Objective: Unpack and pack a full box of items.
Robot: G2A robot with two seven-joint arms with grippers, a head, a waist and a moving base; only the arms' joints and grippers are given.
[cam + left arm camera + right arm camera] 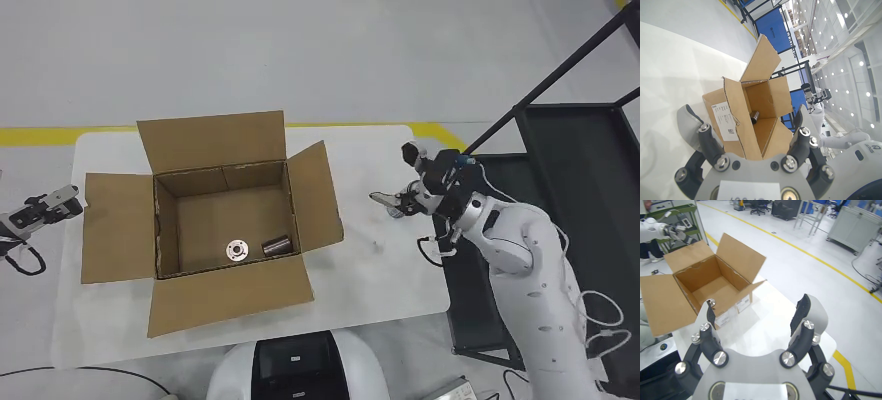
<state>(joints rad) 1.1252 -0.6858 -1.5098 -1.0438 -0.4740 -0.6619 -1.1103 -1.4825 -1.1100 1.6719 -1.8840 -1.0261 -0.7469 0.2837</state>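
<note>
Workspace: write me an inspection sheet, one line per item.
Surface: white table, carrying the box.
Job's things: cardboard box, all four flaps open; inside lie a metal ring and a dark cylinder, near each other.
Clutter: nothing seen.
Grippers: left gripper at the table's left edge, jaws open, empty; right gripper over the table right of the box, jaws open, empty.
Cables: black cable looped at the right wrist.
Surroundings: dark rack beside the table; yellow floor line.

Overhead top view, wrist views from opposite sides, all on the box (225,177).
</note>
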